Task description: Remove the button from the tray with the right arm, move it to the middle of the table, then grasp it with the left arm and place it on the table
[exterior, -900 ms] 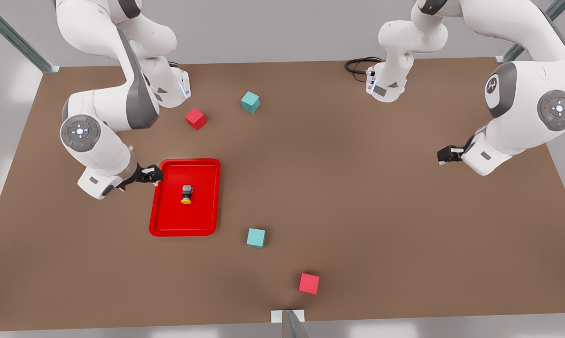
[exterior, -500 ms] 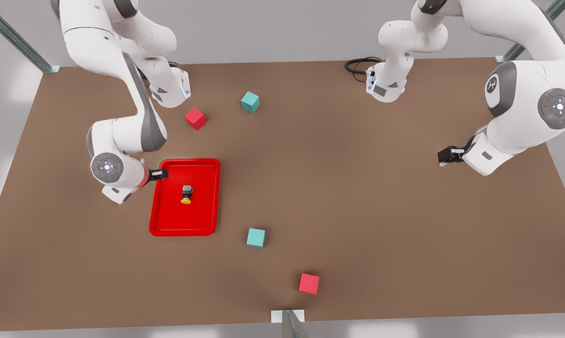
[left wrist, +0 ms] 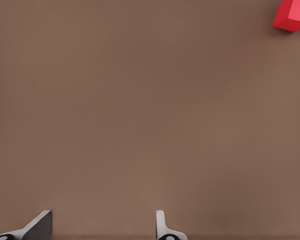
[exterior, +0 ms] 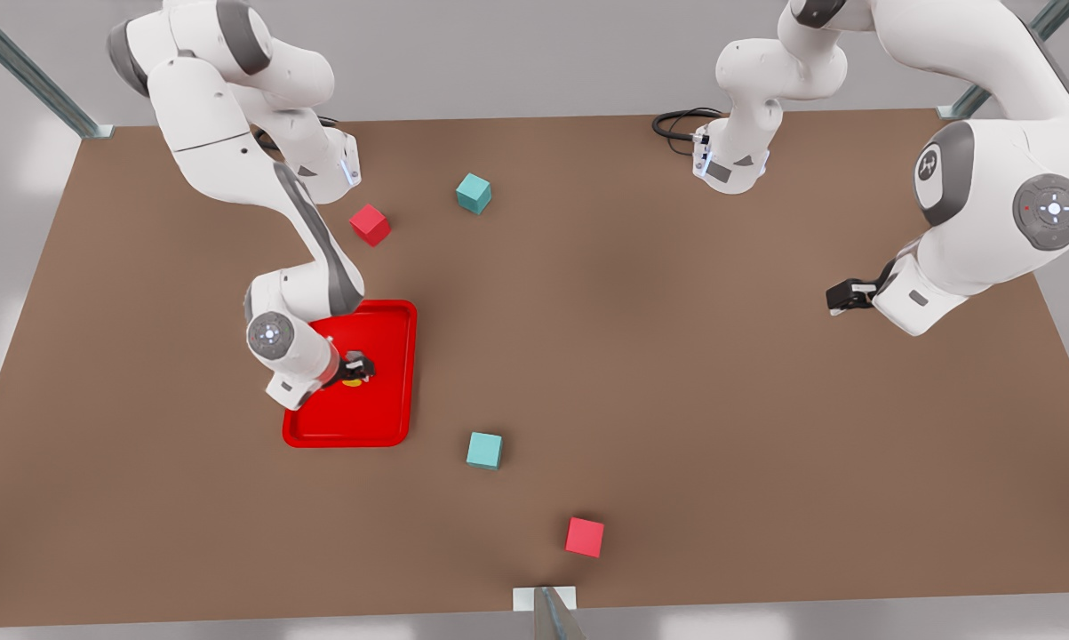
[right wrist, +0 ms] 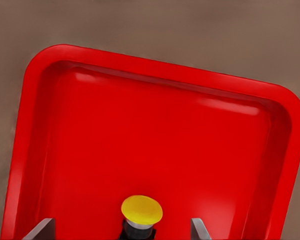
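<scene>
The right gripper has swung in from the tray's outer rim and now sits over the button inside the red tray, on the front view's left. A moment ago it hung at the tray's edge with the button lying clear in the middle; now the black fingers cover most of the grey body and only a sliver of yellow cap peeks out. In the right wrist view the button stands between the 2 fingertips, which are spread wide and well clear of it on both sides, so nothing is pinched yet. I'd judge the reach is about done and the close comes next; the button has not left the tray.

The left gripper waits over bare table on the front view's right, hardly shifted. Its wrist view shows the fingertips apart, with nothing between them, and a red cube at the corner of the picture.

Hard to make out: how low the right gripper sits relative to the button, since the front view hides the body under the fingers and the wrist view cuts it off below the cap. 2 teal cubes and 2 red ones lie scattered, well apart from the tray.
</scene>
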### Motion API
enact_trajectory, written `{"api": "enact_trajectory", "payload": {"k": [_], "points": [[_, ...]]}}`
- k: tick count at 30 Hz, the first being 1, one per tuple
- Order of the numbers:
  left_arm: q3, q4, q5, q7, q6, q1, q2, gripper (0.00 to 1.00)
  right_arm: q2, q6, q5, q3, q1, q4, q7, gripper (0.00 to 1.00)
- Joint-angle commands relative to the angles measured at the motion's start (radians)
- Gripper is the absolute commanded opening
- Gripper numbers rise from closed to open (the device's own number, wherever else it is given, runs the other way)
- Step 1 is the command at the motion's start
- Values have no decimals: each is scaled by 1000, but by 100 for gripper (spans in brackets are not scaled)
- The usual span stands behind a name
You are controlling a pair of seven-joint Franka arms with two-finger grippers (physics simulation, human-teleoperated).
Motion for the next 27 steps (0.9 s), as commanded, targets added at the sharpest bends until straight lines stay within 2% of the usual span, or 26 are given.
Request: {"api": "enact_trajectory", "payload": {"k": [1, 4, 17, 25, 26, 27], "points": [[0, -1, 0, -8, 0, 0, -1, 100, 21, 93, 10, -1, 4, 11, 61, 100], [0, -9, 2, -8, 6, 0, -1, 100, 64, 118, -7, -8, 1, 12, 78, 100], [0, -29, 0, -10, 5, 0, -1, 100, 49, 105, -8, -8, -9, -104, 127, 100], [0, -31, 0, -10, 6, 0, -1, 100, 49, 90, -8, -8, -7, -112, 141, 100], [0, -32, 0, -10, 6, 0, -1, 100, 49, 88, -8, -8, -9, -112, 141, 84], [0, -37, 0, -10, 6, 0, -1, 100, 49, 66, -8, -7, -7, -108, 141, 50]]}}
